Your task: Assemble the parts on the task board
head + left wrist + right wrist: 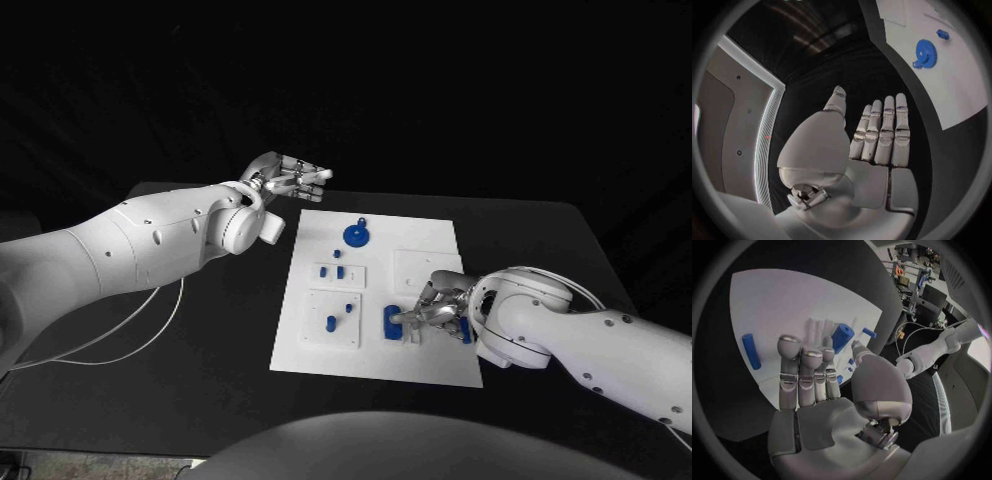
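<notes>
The white task board (433,262) lies in the middle of the table. On its near right part stands a blue block (392,322). My right hand (440,308) is right beside it. The same block (842,336) is seen, not held, between that hand's thumb and nearest finger, the other fingers (801,372) straight. A blue bar (464,331) lies just right of the hand, also seen as the bar (751,351). My left hand (289,181) is raised off the board's far left corner, its fingers (882,132) straight and empty. A blue gear (355,236) lies at the far end, also seen as the gear (925,52).
Small blue pegs (338,256) stand in a raised plate at the board's left middle. Two more blue pieces (333,322) lie on the near left plate. Black table surrounds the board. White cables (137,325) hang under my left arm.
</notes>
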